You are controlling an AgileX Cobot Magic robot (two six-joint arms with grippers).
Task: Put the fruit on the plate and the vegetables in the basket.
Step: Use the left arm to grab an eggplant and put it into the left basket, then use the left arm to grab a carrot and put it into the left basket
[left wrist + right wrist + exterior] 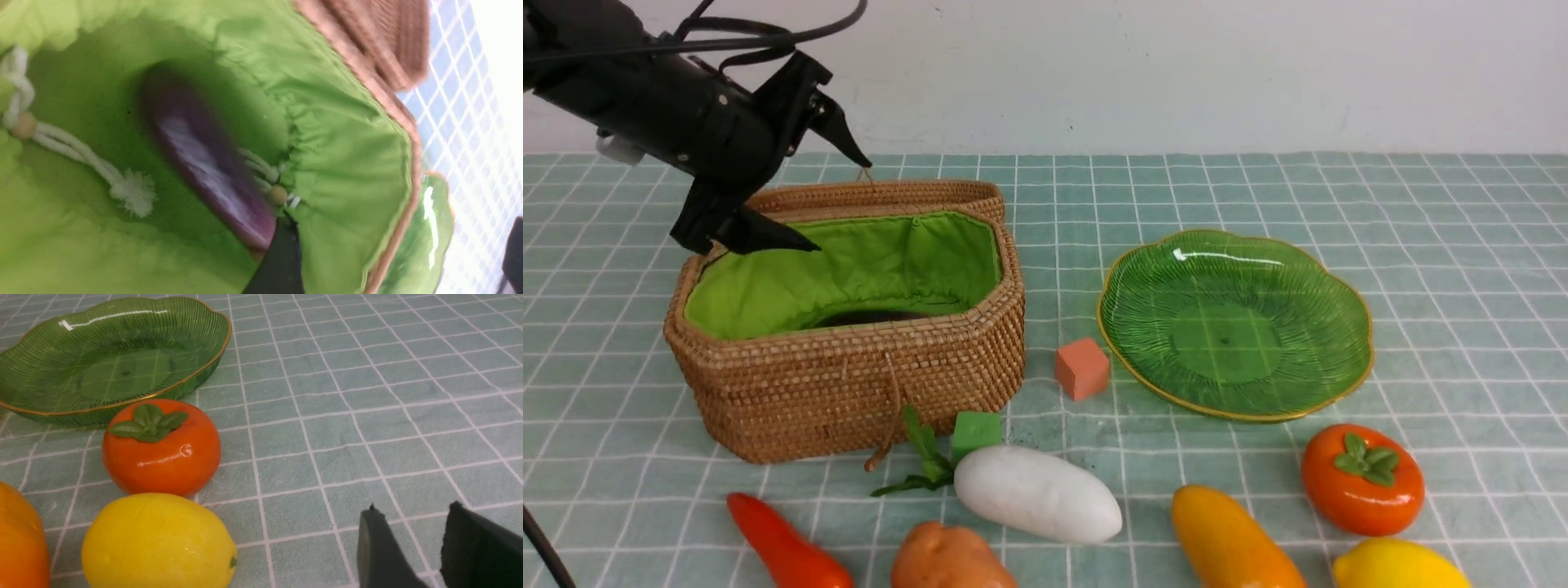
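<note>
Left hand [825, 196] hangs over the left rear corner of the basket [849, 384], fingers spread wide, nothing btwn them. The basket's lid [874, 194] is swung back and stands along the rear edge. Left wrist view is blurred, but a dark purple glossy item [212, 167] lies on the green lining at the bottom, w/ white drawstring cords [81, 151] beside it. The right hand [413, 506] shows only in its own wrist view: over bare surface [1462, 245], fingers part-open w/ a clear gap, gripping nothing, near the lemon [1396, 565] but apart from it. Veg all lie on the surface in front of the basket: white radish [1037, 494] w/ leaves pointing toward the basket, potato [952, 559] just nearer the camera, red chili [788, 551] to the left. Green cube [976, 431] sits btwn radish and basket wall; salmon cube [1082, 369] btwn basket and plate [1233, 327]. Plate is right of the basket. Fruit lie on the surface in front of the plate: persimmon [1362, 482] just off its rim, mango [1229, 543] to the left, lemon close by the persimmon at the frame's lower edge.
</note>
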